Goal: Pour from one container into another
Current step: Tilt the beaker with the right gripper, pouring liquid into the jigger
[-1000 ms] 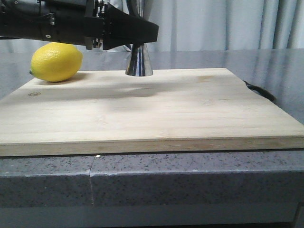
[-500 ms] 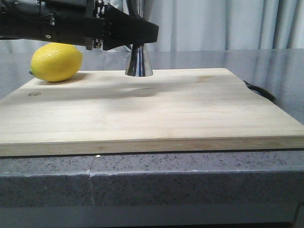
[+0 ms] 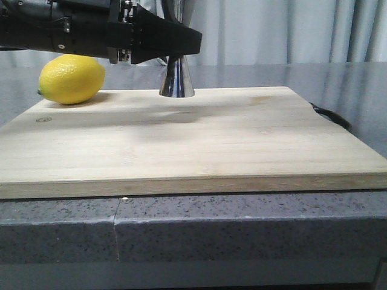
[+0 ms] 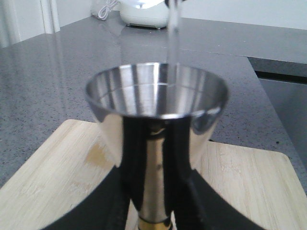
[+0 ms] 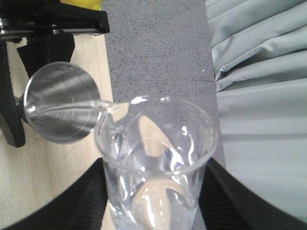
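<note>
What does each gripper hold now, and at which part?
The left gripper holds the steel jigger at its narrow waist. The right gripper holds the glass beaker by its lower body, tilted toward the jigger.

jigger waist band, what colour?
Brass-gold band on the steel jigger, clearest in the left wrist view.

Jigger (image 4: 156, 112): polished steel, mirror-glossy, brass-coloured waist. Beaker (image 5: 156, 158): clear smooth glass, shiny highlights. Cutting board (image 3: 199, 145): pale wood, matt, fine grain. Table (image 3: 242, 226): grey speckled stone, smooth, slight sheen. Lemon (image 3: 71, 78): yellow, finely dimpled skin. Left gripper (image 3: 181, 41): black matt plastic. Curtain (image 3: 284, 30): pale grey cloth, soft folds.
</note>
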Action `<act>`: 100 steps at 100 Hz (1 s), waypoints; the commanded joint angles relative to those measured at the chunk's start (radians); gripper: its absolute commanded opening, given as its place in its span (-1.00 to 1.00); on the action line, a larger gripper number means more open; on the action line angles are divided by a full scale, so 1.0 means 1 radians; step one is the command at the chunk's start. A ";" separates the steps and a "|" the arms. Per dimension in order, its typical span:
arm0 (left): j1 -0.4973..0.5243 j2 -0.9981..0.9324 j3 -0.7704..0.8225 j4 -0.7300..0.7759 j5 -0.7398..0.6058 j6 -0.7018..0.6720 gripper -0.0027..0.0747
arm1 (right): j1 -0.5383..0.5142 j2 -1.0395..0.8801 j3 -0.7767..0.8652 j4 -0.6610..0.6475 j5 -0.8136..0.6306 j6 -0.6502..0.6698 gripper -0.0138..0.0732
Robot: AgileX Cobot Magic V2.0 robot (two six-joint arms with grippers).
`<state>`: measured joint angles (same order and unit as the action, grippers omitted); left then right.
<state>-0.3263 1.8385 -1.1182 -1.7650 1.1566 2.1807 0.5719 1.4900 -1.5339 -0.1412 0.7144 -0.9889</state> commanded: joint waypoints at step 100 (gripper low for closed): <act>-0.008 -0.047 -0.031 -0.072 0.090 -0.008 -0.53 | 0.003 -0.033 -0.038 -0.057 -0.135 -0.186 0.04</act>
<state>-0.3263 1.8385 -1.1182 -1.7650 1.1566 2.1807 0.5719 1.4922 -1.5339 -0.1646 0.6600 -1.1562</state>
